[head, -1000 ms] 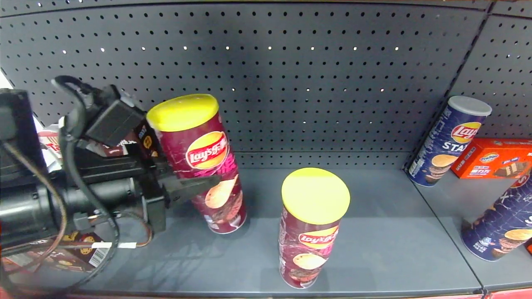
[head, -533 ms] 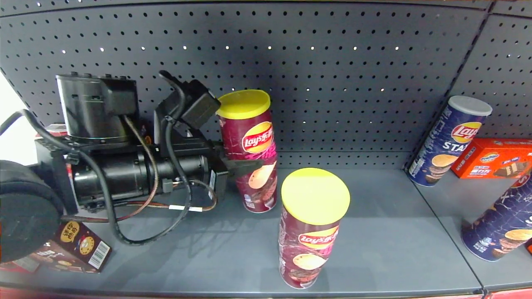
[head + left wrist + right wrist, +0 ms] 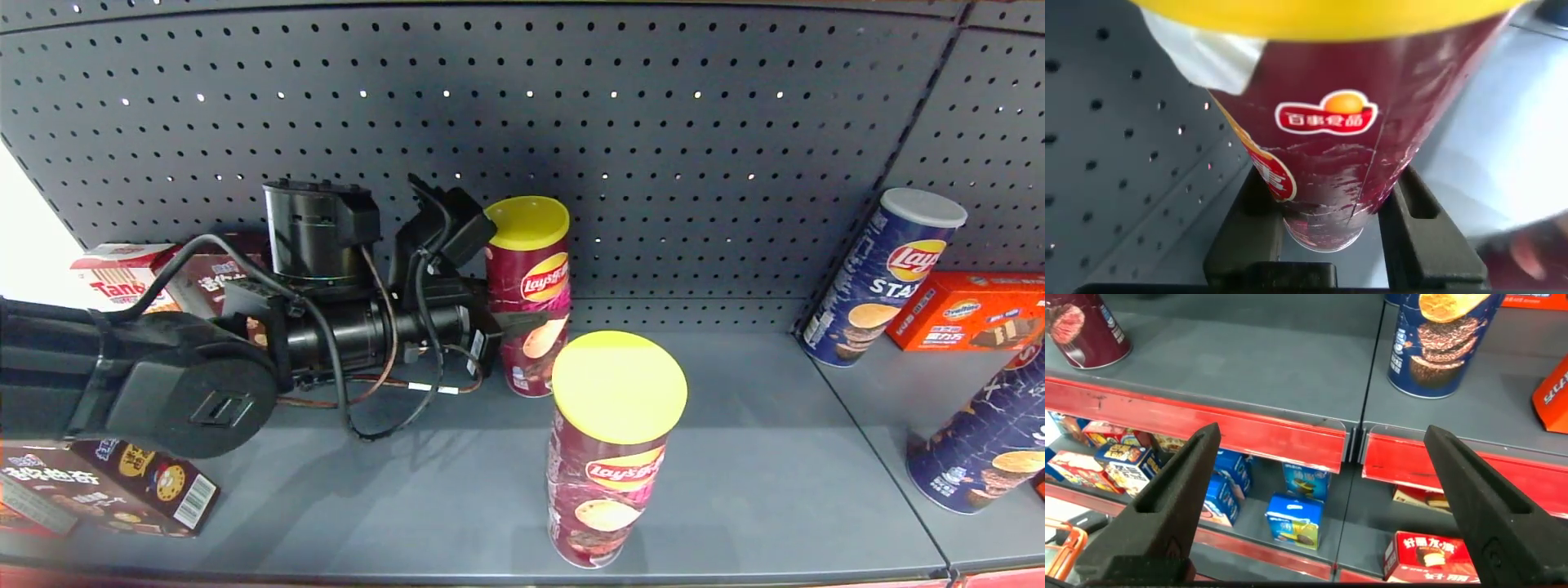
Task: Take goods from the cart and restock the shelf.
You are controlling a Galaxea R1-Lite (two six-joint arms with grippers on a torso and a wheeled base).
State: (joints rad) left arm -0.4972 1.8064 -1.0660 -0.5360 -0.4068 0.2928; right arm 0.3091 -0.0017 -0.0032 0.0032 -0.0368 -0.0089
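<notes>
A maroon chips can with a yellow lid (image 3: 529, 278) stands upright at the back of the grey shelf (image 3: 759, 465), close to the pegboard wall. My left gripper (image 3: 529, 320) is shut on its middle, coming in from the left. In the left wrist view the held can (image 3: 1331, 155) sits between the two black fingers (image 3: 1245, 237) of the left gripper (image 3: 1329, 233). Whether its base touches the shelf I cannot tell. A second maroon can (image 3: 608, 457) stands near the front edge. My right gripper (image 3: 1327, 498) hangs open in front of the shelf's red edge, holding nothing.
Two blue chips cans (image 3: 882, 278) (image 3: 980, 457) and an orange box (image 3: 971, 310) are on the right section. Brown snack boxes (image 3: 114, 490) lie at the front left, more boxes (image 3: 122, 273) behind my left arm. Lower shelves hold blue boxes (image 3: 1294, 518).
My left arm has carried the held can to the right and deeper toward the pegboard wall. The front can and the other goods have stayed put.
</notes>
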